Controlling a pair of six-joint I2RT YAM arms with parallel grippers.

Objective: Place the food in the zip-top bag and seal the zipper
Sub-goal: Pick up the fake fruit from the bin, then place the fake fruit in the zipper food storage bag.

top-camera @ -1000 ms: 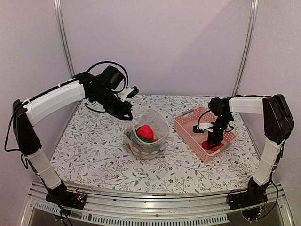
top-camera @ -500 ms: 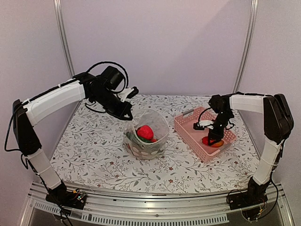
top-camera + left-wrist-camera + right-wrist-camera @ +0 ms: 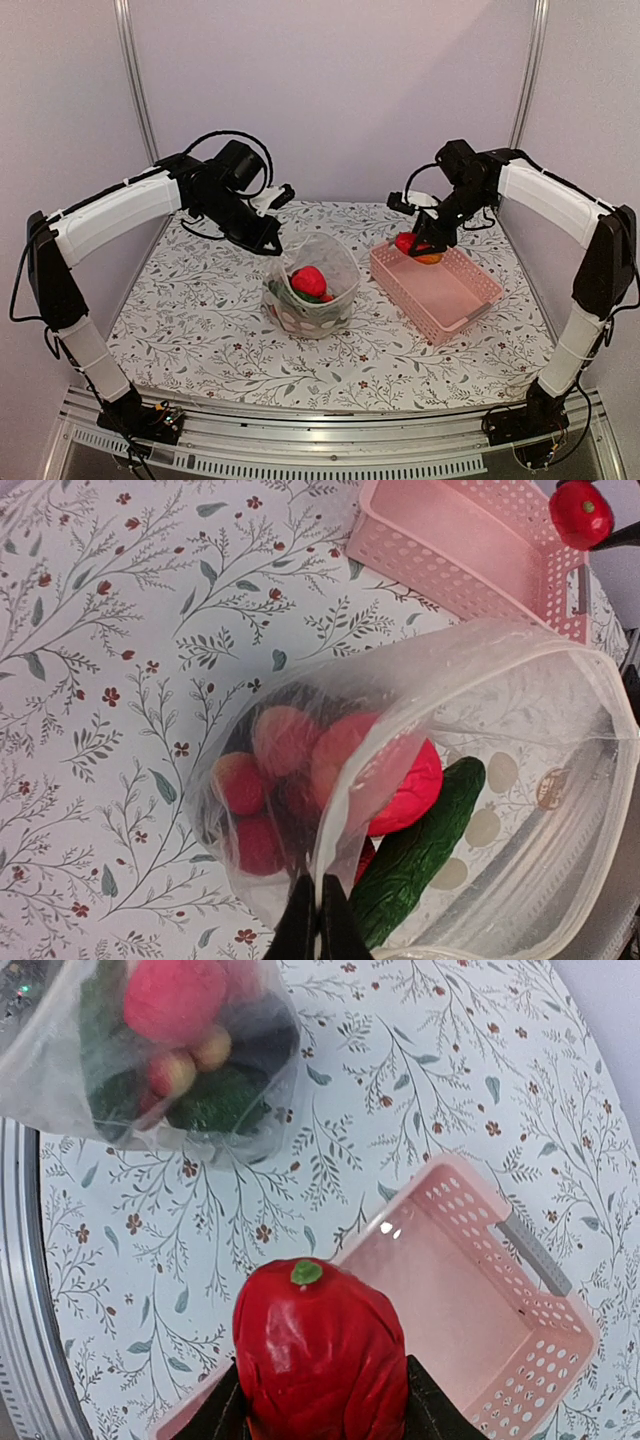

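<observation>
The clear zip-top bag point(image 3: 318, 285) stands open in the middle of the table. It holds a red round fruit point(image 3: 308, 280), a green piece point(image 3: 420, 850) and a cluster of small red-pink tomatoes point(image 3: 245, 790). Its zipper strip point(image 3: 560, 850) runs along the mouth rim. My left gripper point(image 3: 272, 245) is shut on the bag's left rim and holds the mouth open; its tips point(image 3: 318, 920) show in the left wrist view. My right gripper point(image 3: 420, 243) is shut on a red fruit with a green stem point(image 3: 320, 1355), held in the air over the basket's far left corner.
The pink lattice basket point(image 3: 455, 300) lies to the right of the bag and looks empty; it also shows in the right wrist view point(image 3: 480, 1340) and the left wrist view point(image 3: 450, 540). The flower-patterned cloth point(image 3: 200, 320) covers the table.
My right gripper has lifted the red fruit out of the pink basket and carried it up and left, toward the basket's far left corner. The left gripper and bag have not moved.
</observation>
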